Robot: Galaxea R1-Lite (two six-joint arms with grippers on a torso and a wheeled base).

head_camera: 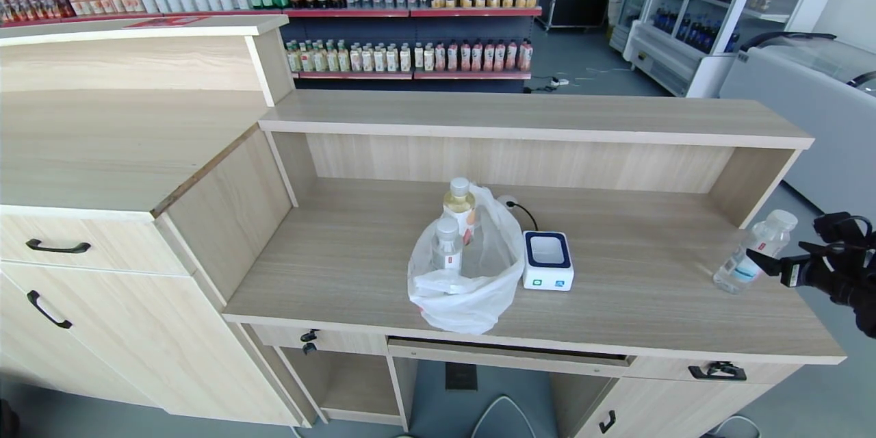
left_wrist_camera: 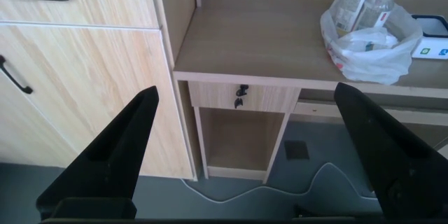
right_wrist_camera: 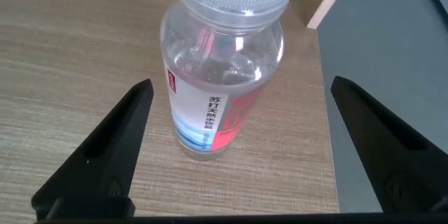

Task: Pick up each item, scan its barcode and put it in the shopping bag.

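A clear water bottle (head_camera: 753, 253) with a white cap stands upright near the counter's right edge. My right gripper (head_camera: 763, 263) is open at its level, and the bottle (right_wrist_camera: 217, 77) stands between the spread fingers (right_wrist_camera: 105, 161) without touching them. A white shopping bag (head_camera: 465, 287) sits mid-counter, holding a yellowish drink bottle (head_camera: 459, 209) and a clear bottle (head_camera: 447, 246). The white, blue-framed barcode scanner (head_camera: 547, 260) stands just right of the bag. My left gripper (left_wrist_camera: 246, 89) is open and empty, low in front of the counter's left end, with the bag (left_wrist_camera: 371, 45) farther off.
The wooden counter (head_camera: 616, 301) has a raised back shelf (head_camera: 534, 116) and side walls. A taller cabinet (head_camera: 102, 150) stands on the left. A drawer with a key (left_wrist_camera: 241, 98) sits under the counter front. The scanner's cable (head_camera: 523, 209) runs behind the bag.
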